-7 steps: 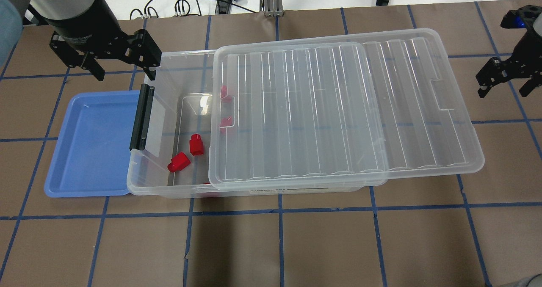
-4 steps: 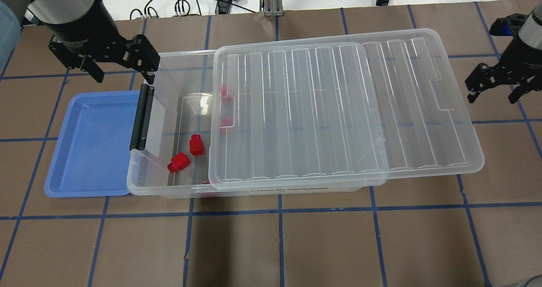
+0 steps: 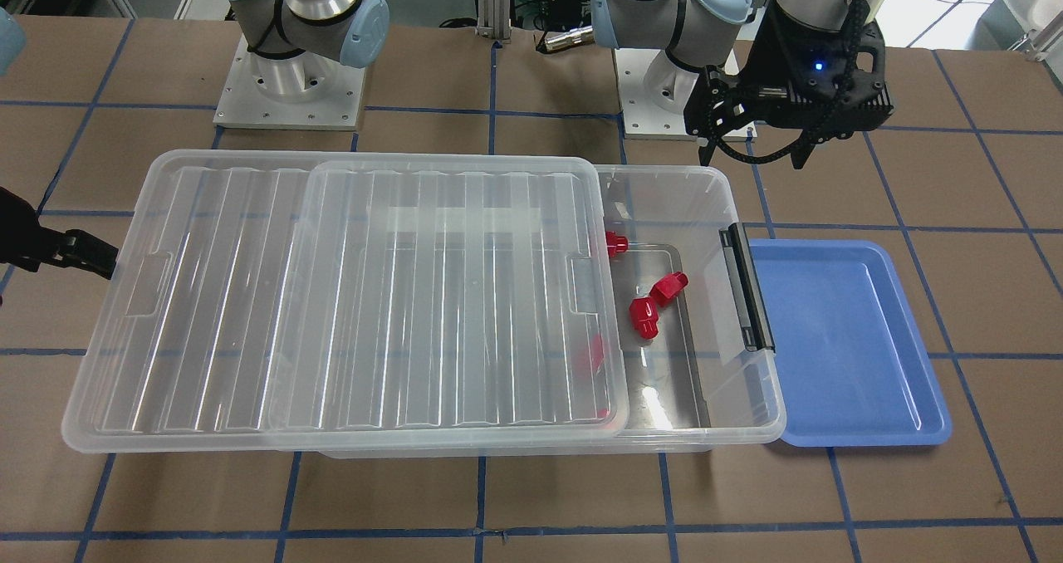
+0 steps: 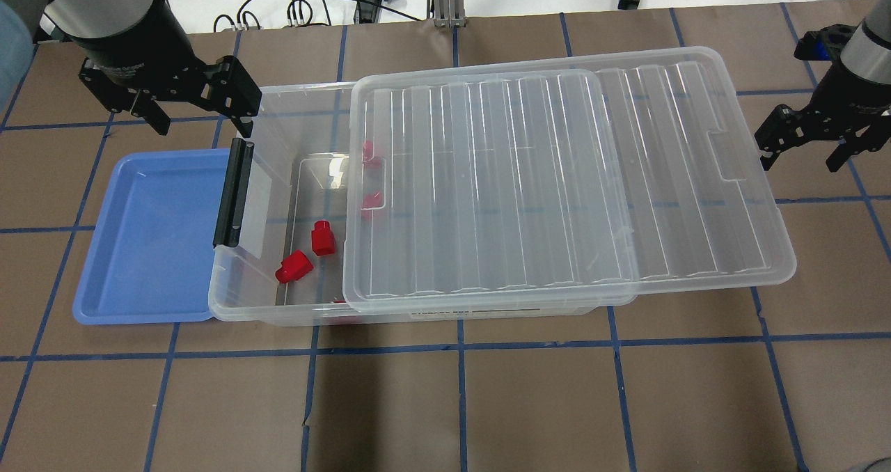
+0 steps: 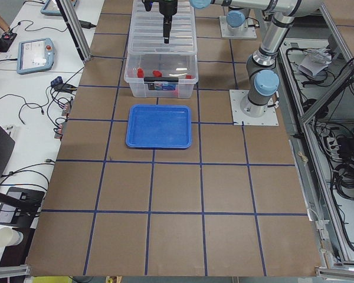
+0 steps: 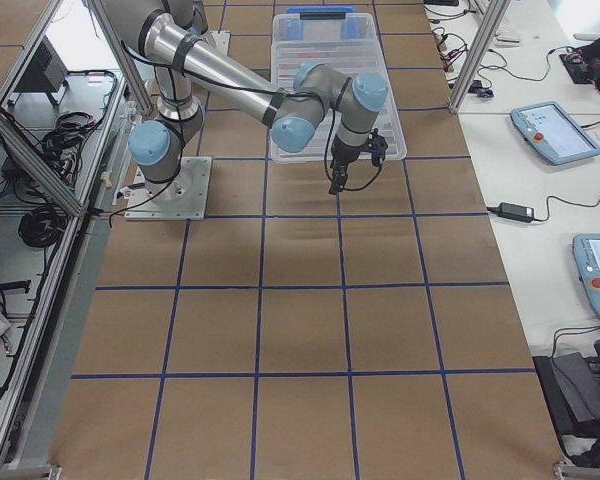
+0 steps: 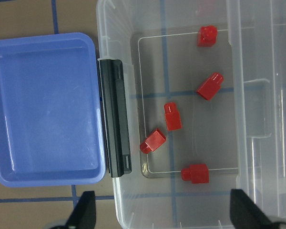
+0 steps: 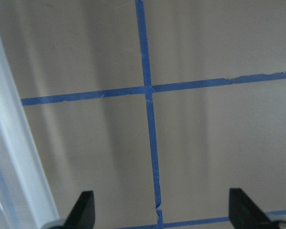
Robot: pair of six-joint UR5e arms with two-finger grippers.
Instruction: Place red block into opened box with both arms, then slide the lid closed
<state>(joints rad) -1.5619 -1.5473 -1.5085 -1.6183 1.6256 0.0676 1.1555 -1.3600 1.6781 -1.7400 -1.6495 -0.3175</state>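
Note:
Several red blocks lie on the floor of the clear box, among them one red block and a second. The ribbed clear lid rests on the box, shifted right, overhanging its right end and leaving its left end uncovered. My left gripper hangs open and holds nothing above the box's far left corner. My right gripper is open over bare table just right of the lid's overhanging end.
A shallow blue tray with nothing in it sits against the box's left end, beside the black clasp. Cables lie beyond the table's far edge. Brown table with blue tape lines surrounds the box.
My right gripper has moved left toward the lid's overhanging right end. My left gripper has shifted only slightly. Box, lid and blocks have not moved.

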